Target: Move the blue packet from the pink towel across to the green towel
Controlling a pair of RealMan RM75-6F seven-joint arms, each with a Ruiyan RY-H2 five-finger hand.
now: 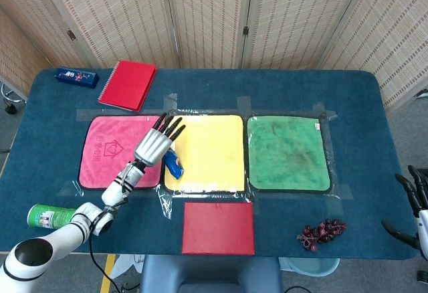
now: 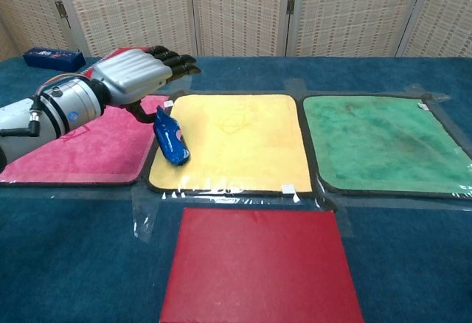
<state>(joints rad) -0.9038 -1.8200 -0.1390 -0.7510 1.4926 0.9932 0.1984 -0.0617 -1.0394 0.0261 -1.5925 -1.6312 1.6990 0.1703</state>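
The blue packet (image 1: 174, 165) (image 2: 171, 139) hangs end-down over the left edge of the yellow towel (image 1: 207, 149) (image 2: 236, 139). My left hand (image 1: 155, 146) (image 2: 133, 76) sits just above it and holds its upper end at the thumb, with the other fingers stretched out. Behind the hand lies the pink towel (image 1: 100, 159) (image 2: 88, 146), with nothing on it. The green towel (image 1: 287, 151) (image 2: 383, 142) lies bare to the right of the yellow one. My right hand (image 1: 418, 203) is at the table's lower right edge, fingers apart and holding nothing.
A red notebook (image 1: 128, 84) and a blue box (image 1: 76, 76) lie at the back left. In front of the yellow towel is a red square mat (image 1: 218, 227) (image 2: 258, 264). A green can (image 1: 50, 217) lies at the front left, and a bunch of grapes (image 1: 322, 231) at the front right.
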